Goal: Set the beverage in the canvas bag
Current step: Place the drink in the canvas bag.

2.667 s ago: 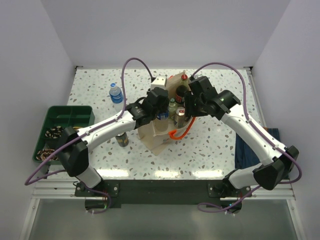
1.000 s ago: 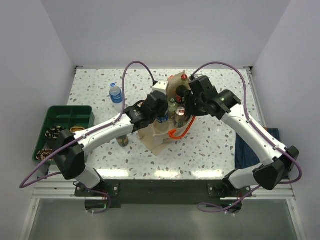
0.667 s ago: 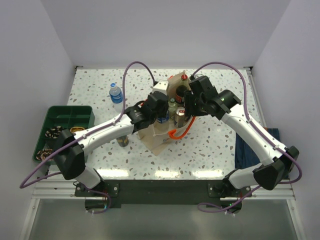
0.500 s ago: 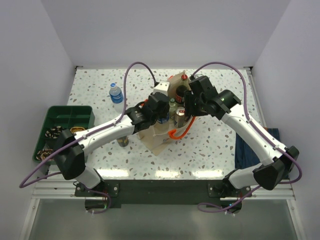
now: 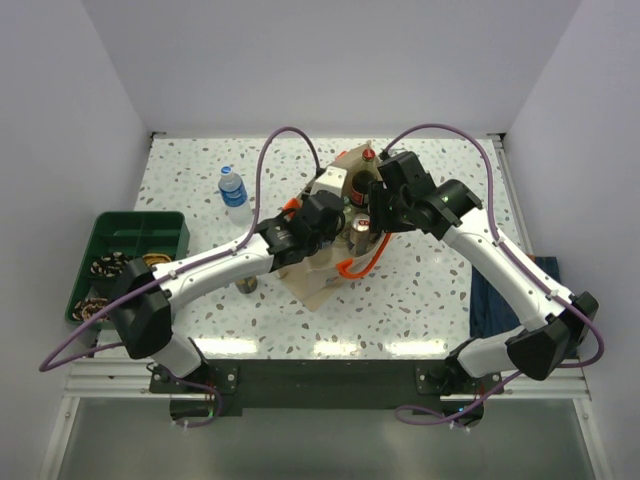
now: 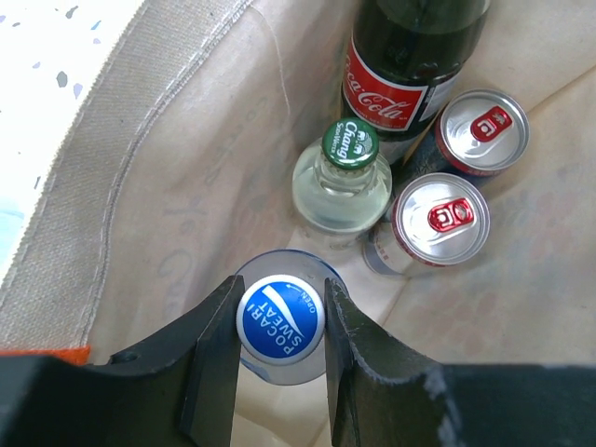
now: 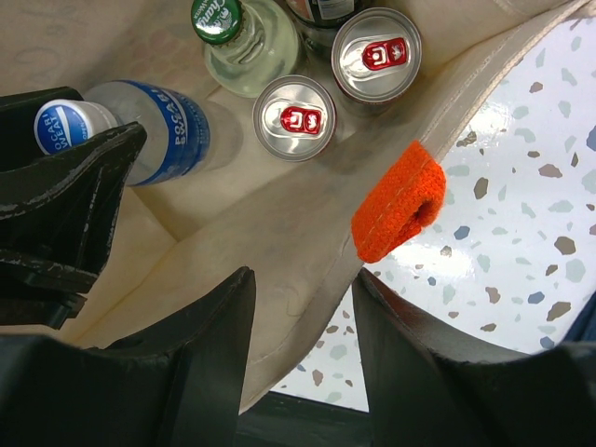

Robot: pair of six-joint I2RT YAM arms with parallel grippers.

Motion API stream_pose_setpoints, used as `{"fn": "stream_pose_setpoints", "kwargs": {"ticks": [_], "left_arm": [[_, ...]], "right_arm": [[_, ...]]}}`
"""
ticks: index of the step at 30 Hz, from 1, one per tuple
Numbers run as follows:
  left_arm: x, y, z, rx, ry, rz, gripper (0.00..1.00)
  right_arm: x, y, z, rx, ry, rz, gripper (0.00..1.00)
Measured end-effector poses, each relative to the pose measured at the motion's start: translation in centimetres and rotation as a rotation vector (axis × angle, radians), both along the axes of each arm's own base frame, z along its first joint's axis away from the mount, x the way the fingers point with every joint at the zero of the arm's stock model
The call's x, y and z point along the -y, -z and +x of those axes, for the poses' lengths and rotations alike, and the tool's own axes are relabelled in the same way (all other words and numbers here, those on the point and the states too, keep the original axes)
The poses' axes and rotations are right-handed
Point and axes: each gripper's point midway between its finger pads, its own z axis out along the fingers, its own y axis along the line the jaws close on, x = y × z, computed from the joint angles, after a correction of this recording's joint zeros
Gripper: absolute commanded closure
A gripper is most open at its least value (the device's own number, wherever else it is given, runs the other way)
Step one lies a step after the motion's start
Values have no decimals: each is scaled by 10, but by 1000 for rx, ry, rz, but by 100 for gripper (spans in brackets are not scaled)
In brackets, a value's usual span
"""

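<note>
The beige canvas bag (image 5: 315, 285) stands open at mid-table, its orange handle (image 7: 400, 200) hanging outside. Inside it the beverage, a clear Pocari Sweat bottle with a blue cap (image 6: 279, 317), leans near the bag's wall (image 6: 112, 186). My left gripper (image 6: 281, 289) grips it, one finger on each side of the cap. My right gripper (image 7: 303, 275) straddles the bag's right rim (image 7: 307, 242), open; terrazzo shows between the cloth and one finger. Seen from above, both grippers (image 5: 325, 215) (image 5: 378, 212) are over the bag.
In the bag also stand a Coca-Cola bottle (image 6: 410, 65), a green-capped glass bottle (image 6: 346, 163) and two cans (image 6: 482, 128) (image 6: 440, 217). On the table are a water bottle (image 5: 232, 187), a dark can (image 5: 246, 284), a green tray (image 5: 140, 235) and a blue cloth (image 5: 495, 300).
The left jaws have closed a little and now pinch the blue cap. The left wrist has shifted slightly right over the bag. The right arm has stayed still.
</note>
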Motion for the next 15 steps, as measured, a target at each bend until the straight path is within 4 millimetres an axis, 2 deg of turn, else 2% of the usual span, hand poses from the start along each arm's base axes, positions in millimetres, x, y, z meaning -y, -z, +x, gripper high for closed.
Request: {"fn": "stream_pose_setpoints", "kwargs": {"ticks": [15], "left_arm": [[4,-10,17,98,2,44,100]], "right_arm": [[1,0,-1,1,0,1,50]]}}
